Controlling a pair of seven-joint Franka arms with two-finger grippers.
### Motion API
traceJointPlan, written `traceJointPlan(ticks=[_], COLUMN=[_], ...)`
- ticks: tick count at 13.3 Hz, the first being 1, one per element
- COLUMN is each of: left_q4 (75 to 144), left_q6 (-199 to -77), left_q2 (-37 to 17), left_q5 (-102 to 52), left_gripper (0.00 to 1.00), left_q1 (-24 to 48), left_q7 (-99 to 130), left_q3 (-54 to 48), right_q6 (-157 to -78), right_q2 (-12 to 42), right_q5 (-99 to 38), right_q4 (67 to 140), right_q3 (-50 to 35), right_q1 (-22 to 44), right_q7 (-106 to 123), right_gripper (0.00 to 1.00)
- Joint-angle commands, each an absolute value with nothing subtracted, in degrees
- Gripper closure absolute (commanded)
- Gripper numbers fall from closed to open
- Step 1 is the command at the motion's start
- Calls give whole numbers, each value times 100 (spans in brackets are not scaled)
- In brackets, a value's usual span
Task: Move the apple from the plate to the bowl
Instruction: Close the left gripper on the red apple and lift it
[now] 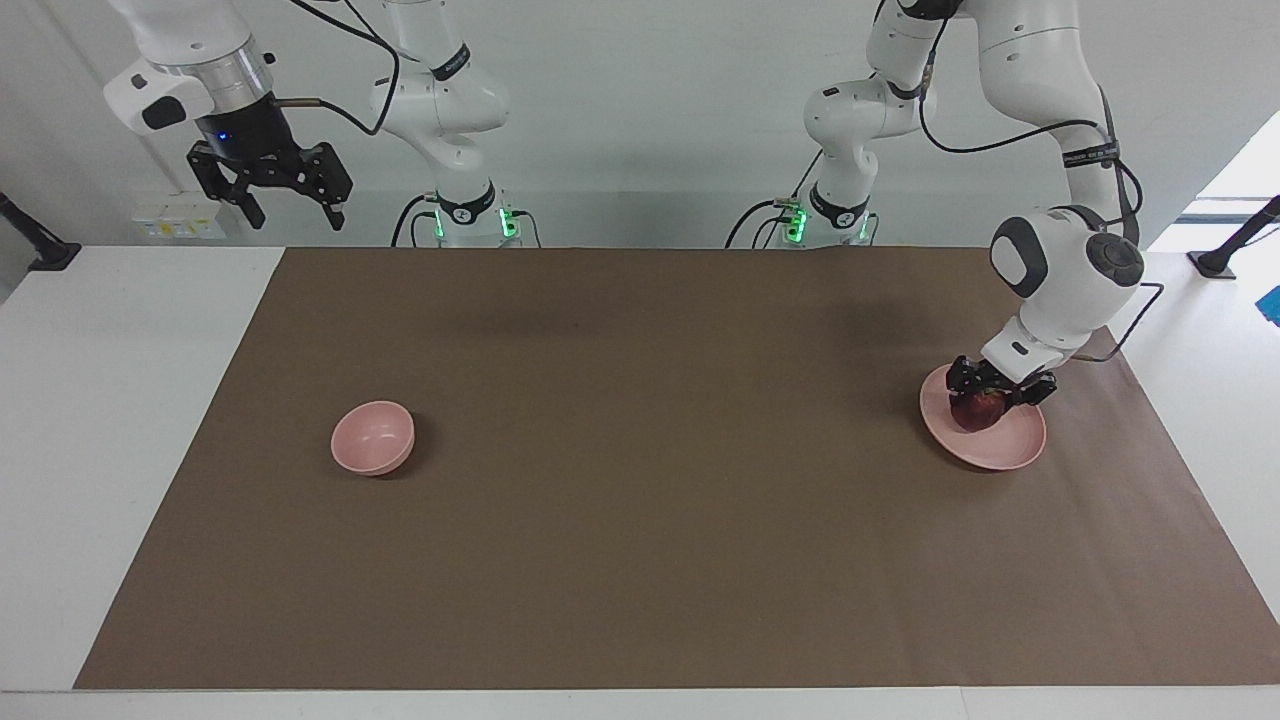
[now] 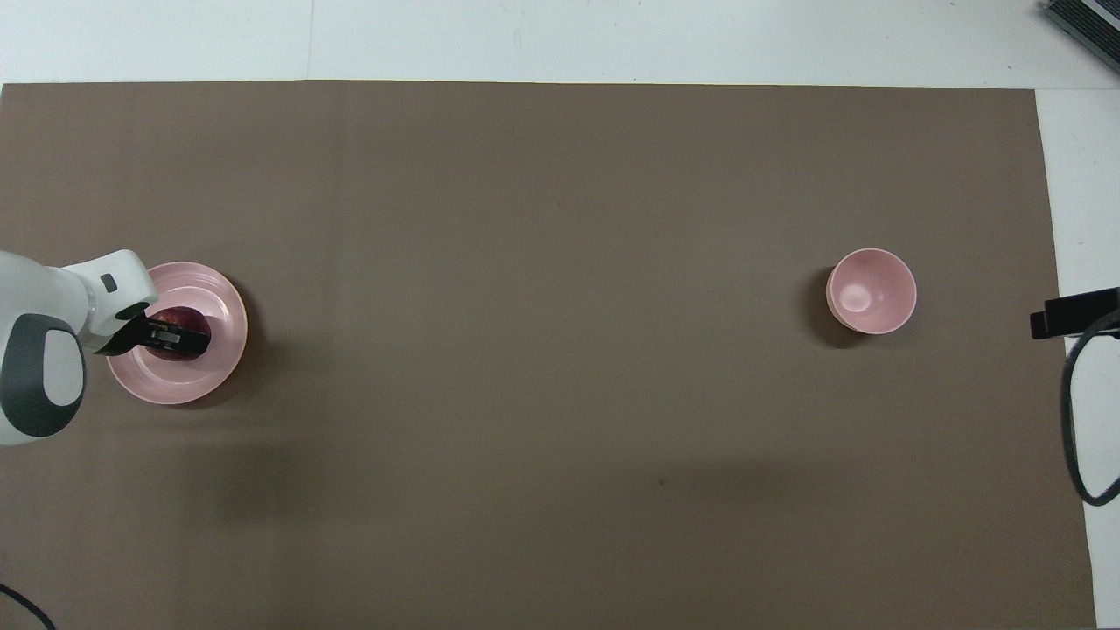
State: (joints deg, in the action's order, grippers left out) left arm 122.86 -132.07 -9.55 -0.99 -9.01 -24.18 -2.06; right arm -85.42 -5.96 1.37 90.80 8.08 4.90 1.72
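The dark red apple (image 1: 980,410) lies on the pale pink plate (image 1: 1010,450) toward the left arm's end of the table. My left gripper (image 1: 988,398) is down on the plate, right at the apple and partly covering it. In the overhead view the left gripper (image 2: 179,335) hides most of the apple (image 2: 175,315) on the plate (image 2: 223,350). The small pale pink bowl (image 1: 372,437) stands empty toward the right arm's end, also in the overhead view (image 2: 871,291). My right gripper (image 1: 292,212) is open and empty, and waits high above the table's edge.
A brown mat (image 1: 650,480) covers most of the table, with white table edge (image 1: 120,420) around it. Only the plate and the bowl stand on the mat, far apart from each other.
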Motion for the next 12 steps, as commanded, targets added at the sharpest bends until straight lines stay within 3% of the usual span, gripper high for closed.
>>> traceJointPlan(ticks=[1, 12], left_q4=[12217, 11971], left_q6=[-13114, -12684], left_q2=[-914, -782], left_q5=[-88, -141], left_gripper=[100, 100], left_q1=[-879, -396], left_q7=[-2286, -1907], left_q3=[-220, -290], right_q6=[-8631, -8473], right_q2=[-633, -642], right_q5=[53, -454], right_q4=[9114, 9210], right_q3=[800, 791], right_q1=[483, 528], right_q7=[220, 921], right_gripper=[0, 0])
